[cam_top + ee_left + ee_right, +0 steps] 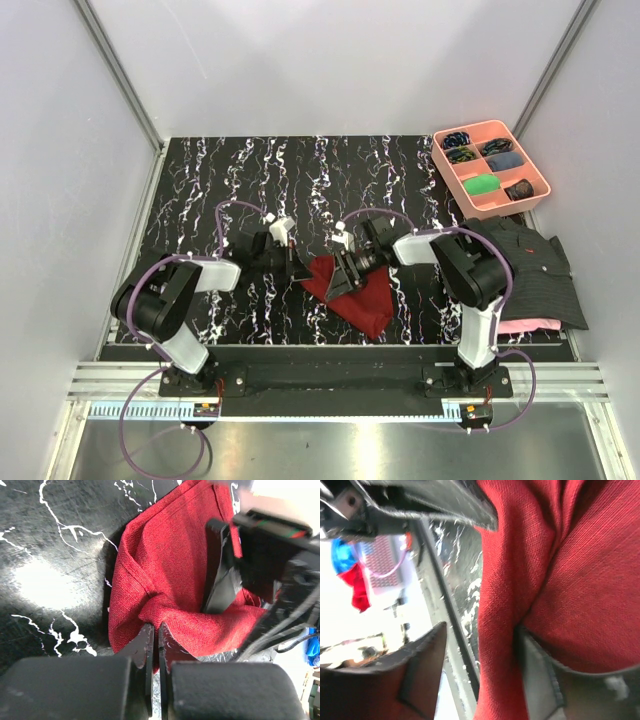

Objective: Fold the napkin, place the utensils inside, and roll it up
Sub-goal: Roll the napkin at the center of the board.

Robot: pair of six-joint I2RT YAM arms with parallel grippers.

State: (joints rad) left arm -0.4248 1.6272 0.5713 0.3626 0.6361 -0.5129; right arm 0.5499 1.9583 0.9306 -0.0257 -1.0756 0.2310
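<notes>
The dark red napkin lies crumpled near the front middle of the black marbled table, with one point hanging toward the front edge. My left gripper reaches in from the left. In the left wrist view my left gripper is shut, pinching a raised fold of the napkin. My right gripper comes in from the right and stands open. In the right wrist view a fold of the napkin hangs between the jaws of my right gripper, against one finger. The utensils are out of view.
A pink compartment tray holding several small items stands at the back right. A dark striped shirt lies on a pink cloth at the right edge. Grey walls close in both sides, and a metal rail runs along the front.
</notes>
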